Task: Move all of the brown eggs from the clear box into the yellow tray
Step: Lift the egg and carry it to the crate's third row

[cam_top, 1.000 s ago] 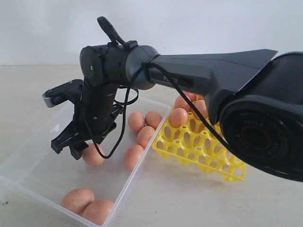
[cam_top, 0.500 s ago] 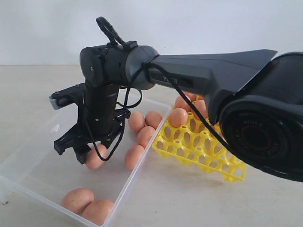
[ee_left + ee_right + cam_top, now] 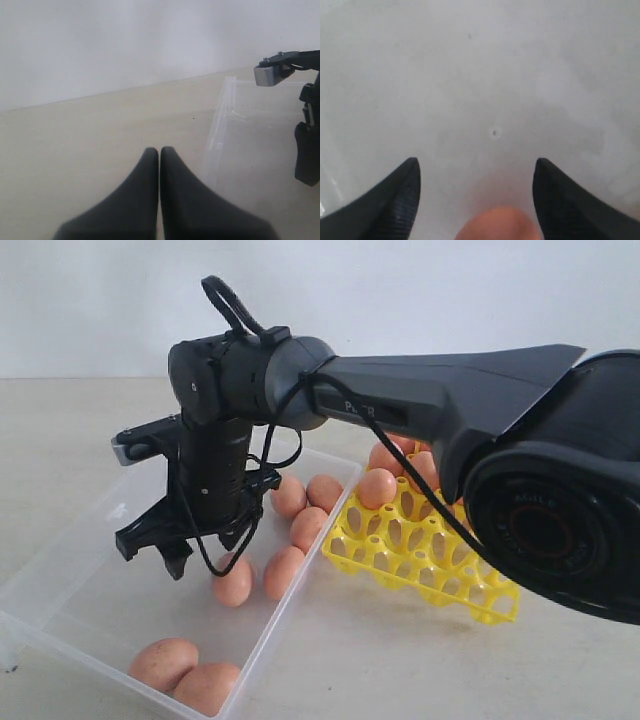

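My right gripper [image 3: 195, 552] hangs open low inside the clear box [image 3: 80, 590], its arm reaching in from the right. One brown egg [image 3: 233, 583] lies on the box floor just under it. In the right wrist view that egg [image 3: 500, 225] sits between the spread fingertips of the gripper [image 3: 476, 167], with a gap on each side. Several more brown eggs [image 3: 308, 528] lie along the box's right wall, and two [image 3: 185, 675] rest at its near corner. The yellow tray [image 3: 430, 560] holds several eggs [image 3: 377, 487] in its far cups. My left gripper [image 3: 159, 150] is shut and empty, over bare table beside the box [image 3: 222, 120].
The right arm's thick dark link [image 3: 450, 400] and base [image 3: 560, 530] cover the right side of the exterior view and part of the tray. A loose black cable [image 3: 255, 530] dangles beside the gripper. The right gripper [image 3: 306, 150] shows at the edge of the left wrist view.
The right gripper has shifted a little to the right inside the box. The egg under it has rolled right, toward the eggs by the wall. The jaws stay open.
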Controlling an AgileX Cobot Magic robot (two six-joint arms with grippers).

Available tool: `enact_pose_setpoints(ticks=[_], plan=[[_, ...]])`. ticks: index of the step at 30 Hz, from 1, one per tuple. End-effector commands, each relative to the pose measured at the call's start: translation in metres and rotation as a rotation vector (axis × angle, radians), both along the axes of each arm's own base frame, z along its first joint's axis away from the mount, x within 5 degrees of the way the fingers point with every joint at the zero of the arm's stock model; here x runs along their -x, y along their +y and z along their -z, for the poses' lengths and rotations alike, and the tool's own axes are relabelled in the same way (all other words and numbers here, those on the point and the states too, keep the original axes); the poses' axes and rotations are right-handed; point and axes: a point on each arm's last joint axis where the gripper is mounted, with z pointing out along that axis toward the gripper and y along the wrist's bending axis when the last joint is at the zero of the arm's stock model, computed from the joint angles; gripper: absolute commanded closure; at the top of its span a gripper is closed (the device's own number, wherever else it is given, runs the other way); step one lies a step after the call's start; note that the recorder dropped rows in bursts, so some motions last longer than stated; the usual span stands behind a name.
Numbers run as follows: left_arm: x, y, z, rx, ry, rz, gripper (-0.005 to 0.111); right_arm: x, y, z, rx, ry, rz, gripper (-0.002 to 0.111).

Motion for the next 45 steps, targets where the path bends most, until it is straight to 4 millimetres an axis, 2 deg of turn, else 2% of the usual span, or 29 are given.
enact_pose_setpoints(ticks=[1,4,6,7,8,9,10,11,12,14,16,21,23,26,27,28,31,34,37,39,41,45], plan=[[0.0,0.0,0.001,0.011,-0.001,0.002,0.105,-0.011,0.006,-0.006,-0.061,-0.155,-0.096,0.046],[0.0,0.0,0.001,0.011,-0.001,0.002,0.105,-0.011,0.005,-0.017,-0.079,-0.183,-0.101,0.046],[0.0,0.0,0.001,0.011,-0.001,0.002,0.105,-0.006,0.001,-0.038,-0.086,-0.174,-0.079,0.046],[0.0,0.0,0.001,0.011,-0.001,0.002,0.105,0.001,-0.006,-0.053,-0.054,-0.113,-0.022,0.046],[0.0,0.0,0.001,0.011,-0.001,0.002,0.105,0.004,-0.011,-0.058,-0.028,-0.085,0.003,0.046],[0.0,0.0,0.001,0.011,-0.001,0.002,0.105,0.009,-0.02,-0.057,0.071,-0.017,0.047,0.046],[0.0,0.0,0.001,0.011,-0.001,0.002,0.105,0.008,-0.021,-0.054,0.093,-0.019,0.062,0.046],[0.0,0.0,0.001,0.011,-0.001,0.002,0.105,0.005,-0.023,-0.04,0.139,-0.02,0.097,0.046],[0.0,0.0,0.001,0.011,-0.001,0.002,0.105,0.005,-0.023,-0.036,0.145,-0.011,0.099,0.046],[0.0,0.0,0.001,0.011,-0.001,0.002,0.105,0.006,-0.021,-0.014,0.175,0.04,0.137,0.046],[0.0,0.0,0.001,0.011,-0.001,0.002,0.105,0.006,-0.02,-0.001,0.188,0.072,0.159,0.046],[0.0,0.0,0.001,0.011,-0.001,0.002,0.105,0.008,-0.016,0.017,0.188,0.13,0.173,0.046],[0.0,0.0,0.001,0.011,-0.001,0.002,0.105,0.005,-0.013,0.018,0.153,0.102,0.179,0.056],[0.0,0.0,0.001,0.011,-0.001,0.002,0.105,0.002,-0.01,0.017,0.111,0.066,0.173,0.09],[0.0,0.0,0.001,0.011,-0.001,0.002,0.105,0.0,-0.008,0.017,0.093,0.042,0.141,0.106],[0.0,0.0,0.001,0.011,-0.001,0.002,0.105,-0.002,-0.006,0.016,0.073,0.016,0.112,0.107],[0.0,0.0,0.001,0.011,-0.001,0.002,0.105,-0.009,0.002,0.001,0.008,-0.074,0.015,0.107],[0.0,0.0,0.001,0.011,-0.001,0.002,0.105,-0.02,0.012,-0.033,-0.099,-0.197,-0.024,0.107],[0.0,0.0,0.001,0.011,-0.001,0.002,0.105,-0.028,0.02,-0.07,-0.252,-0.318,0.037,0.107],[0.0,0.0,0.001,0.011,-0.001,0.002,0.105,-0.031,0.022,-0.086,-0.341,-0.351,0.121,0.107],[0.0,0.0,0.001,0.011,-0.001,0.002,0.105,-0.033,0.024,-0.093,-0.415,-0.392,0.206,0.107],[0.0,0.0,0.001,0.011,-0.001,0.002,0.105,-0.023,0.033,-0.092,-0.545,-0.493,0.263,0.107]])
